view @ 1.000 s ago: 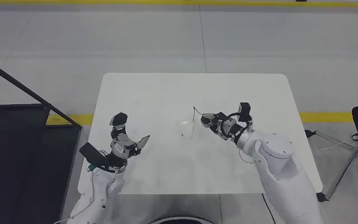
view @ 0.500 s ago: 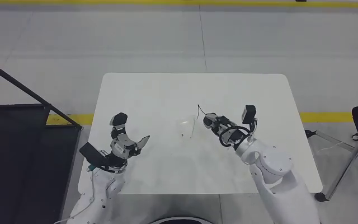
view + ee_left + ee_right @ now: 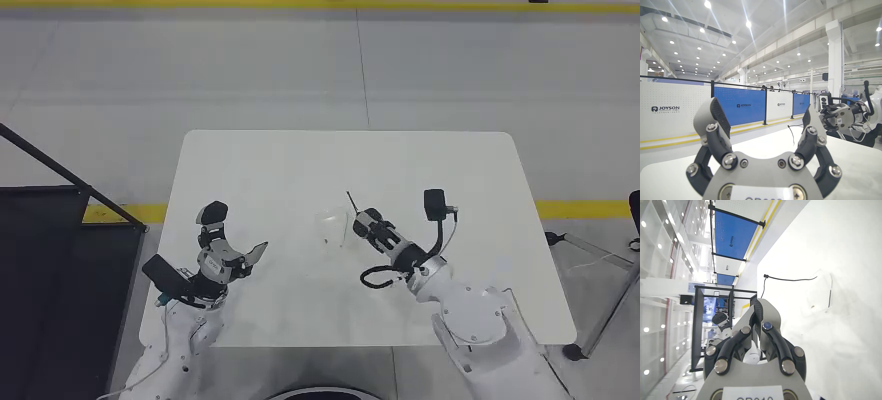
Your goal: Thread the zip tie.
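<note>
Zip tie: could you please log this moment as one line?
right gripper shut on zip tie | left gripper open, empty

Beside zip tie (image 3: 791, 279), transparent stand (image 3: 330, 228)

Large industrial hall, blue-and-white partition panels (image 3: 745, 111), ceiling spotlights (image 3: 748, 24), yellow floor line (image 3: 590, 208)

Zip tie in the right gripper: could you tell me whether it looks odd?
Yes: the zip tie, pinched in the shut right gripper, bends sharply at its head instead of running straight, its free end near a clear plastic piece.
</note>
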Motion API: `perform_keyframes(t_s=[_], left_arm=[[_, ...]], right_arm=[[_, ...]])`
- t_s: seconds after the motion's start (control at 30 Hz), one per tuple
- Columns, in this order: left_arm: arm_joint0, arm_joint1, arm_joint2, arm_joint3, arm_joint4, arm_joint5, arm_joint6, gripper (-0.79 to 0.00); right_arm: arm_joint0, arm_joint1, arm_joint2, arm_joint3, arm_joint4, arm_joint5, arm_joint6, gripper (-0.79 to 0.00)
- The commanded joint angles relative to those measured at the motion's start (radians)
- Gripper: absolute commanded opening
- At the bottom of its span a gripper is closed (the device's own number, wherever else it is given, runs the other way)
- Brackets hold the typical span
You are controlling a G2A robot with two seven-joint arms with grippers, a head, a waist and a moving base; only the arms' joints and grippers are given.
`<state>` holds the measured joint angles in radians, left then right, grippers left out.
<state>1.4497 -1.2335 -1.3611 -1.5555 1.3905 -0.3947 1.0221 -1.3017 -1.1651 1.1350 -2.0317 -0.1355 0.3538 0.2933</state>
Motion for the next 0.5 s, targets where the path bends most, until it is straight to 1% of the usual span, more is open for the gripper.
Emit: perform_keyframes(t_s=[0.0,0.1,0.2,0.47], left_arm=[[0.000,0.000,0.000,0.000,0.000,0.000,0.000,0.000],[0.000,0.000,0.000,0.000,0.000,0.000,0.000,0.000],[0.000,0.000,0.000,0.000,0.000,0.000,0.000,0.000],[0.000,0.000,0.000,0.000,0.000,0.000,0.000,0.000]], right_arm=[[-0.013,0.002,-0.018,-0.014,-0.094,-0.004,-0.014,-0.785],[-0.022,0.004,-0.045,-0.026,-0.202,0.005,-0.009,-0.785],[-0.020,0.004,-0.069,-0.026,-0.275,0.030,0.011,-0.785],[0.048,-0.007,-0.144,0.036,-0.391,0.132,0.118,-0.785]])
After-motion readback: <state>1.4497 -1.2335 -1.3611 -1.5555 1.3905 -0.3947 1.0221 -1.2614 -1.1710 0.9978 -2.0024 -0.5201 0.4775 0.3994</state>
